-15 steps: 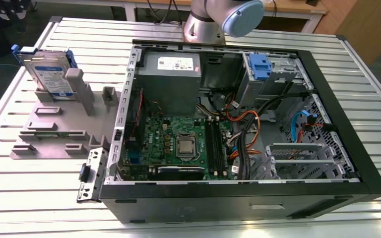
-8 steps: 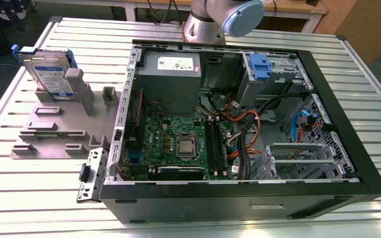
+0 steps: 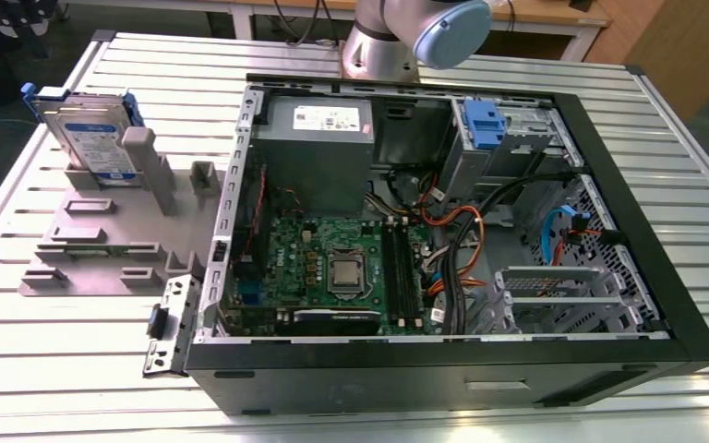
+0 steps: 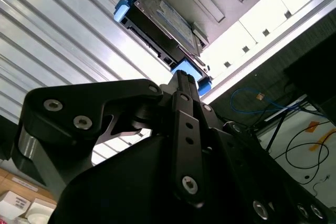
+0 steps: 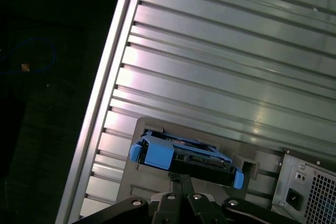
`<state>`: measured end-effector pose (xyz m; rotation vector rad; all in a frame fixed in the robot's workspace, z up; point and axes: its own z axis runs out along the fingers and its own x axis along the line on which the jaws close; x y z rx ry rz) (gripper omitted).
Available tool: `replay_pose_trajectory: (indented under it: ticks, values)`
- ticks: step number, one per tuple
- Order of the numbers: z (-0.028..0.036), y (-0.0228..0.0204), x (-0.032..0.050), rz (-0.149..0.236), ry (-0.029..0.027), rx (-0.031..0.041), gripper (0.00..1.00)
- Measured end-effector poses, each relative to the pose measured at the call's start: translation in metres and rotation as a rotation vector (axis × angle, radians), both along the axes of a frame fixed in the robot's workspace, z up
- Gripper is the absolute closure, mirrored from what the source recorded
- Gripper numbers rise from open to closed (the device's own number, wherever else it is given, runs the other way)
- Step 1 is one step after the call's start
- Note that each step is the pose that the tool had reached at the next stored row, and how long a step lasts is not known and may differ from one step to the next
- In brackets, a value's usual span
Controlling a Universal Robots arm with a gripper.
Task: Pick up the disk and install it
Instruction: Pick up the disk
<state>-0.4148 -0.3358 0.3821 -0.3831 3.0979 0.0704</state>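
1. The disk point(image 3: 90, 138) stands on edge in a grey holder point(image 3: 96, 249) at the exterior view's left, beside the open computer case point(image 3: 650, 185).
2. The case holds a green motherboard point(image 3: 330, 268), a grey power supply point(image 3: 318, 138), loose cables point(image 3: 460, 240) and a blue latch point(image 3: 484, 125) at its far wall.
3. In both wrist views the hand point(image 4: 181, 77) point(image 5: 180, 178) points toward the disk point(image 4: 160, 22) point(image 5: 184, 156). Its fingers are pressed together with nothing between them.
4. The holder sits near the table point(image 3: 34, 369) edge. Bare slats lie around it, and the case's side wall rises just beside it.
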Motion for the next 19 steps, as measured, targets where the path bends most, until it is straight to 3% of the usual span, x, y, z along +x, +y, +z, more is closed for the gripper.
replay_pose_trajectory:
  ticks: [8,19]
  values:
    - [0.0001,0.0000,-0.0001,0.038,0.0001,0.0000,0.89]
    - [0.0000,0.0000,-0.0003,0.184,0.0000,0.0000,0.89]
